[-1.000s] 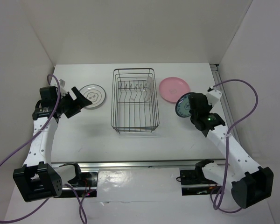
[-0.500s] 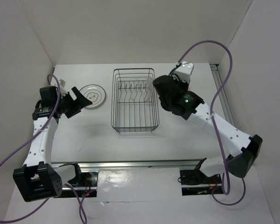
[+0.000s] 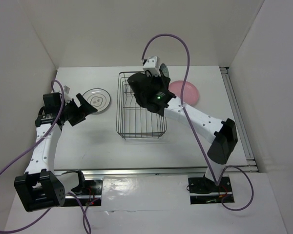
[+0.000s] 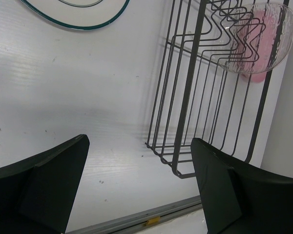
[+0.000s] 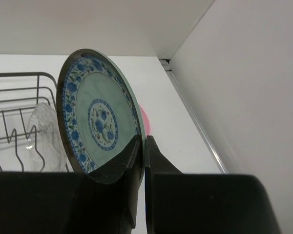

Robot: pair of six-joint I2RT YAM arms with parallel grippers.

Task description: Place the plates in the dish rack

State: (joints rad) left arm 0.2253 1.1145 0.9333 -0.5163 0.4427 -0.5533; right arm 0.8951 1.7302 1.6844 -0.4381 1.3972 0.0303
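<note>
My right gripper [image 5: 143, 144] is shut on the rim of the blue-green patterned plate [image 5: 97, 117] and holds it upright on edge. In the top view that gripper [image 3: 140, 88] hangs over the back half of the dish rack [image 3: 122, 124], with the plate's edge showing just right of the wrist. The clear glass plate [image 5: 41, 134] stands among the tines and also shows in the left wrist view [image 4: 256, 39]. The pink plate [image 3: 188, 92] lies flat right of the rack. The white ringed plate [image 3: 96, 100] lies left of it. My left gripper [image 3: 84, 109] is open and empty beside the white plate.
White walls close in the table at the back and both sides. A metal rail [image 3: 237, 112] runs along the right edge. The right arm's purple cable [image 3: 168, 39] loops high over the rack. The rack's near corner [image 4: 185, 170] lies just ahead of my left fingers.
My right arm has swung left from the table's right side, carrying the blue-green plate to above the rack. The pink plate is uncovered again. The left arm has barely moved.
</note>
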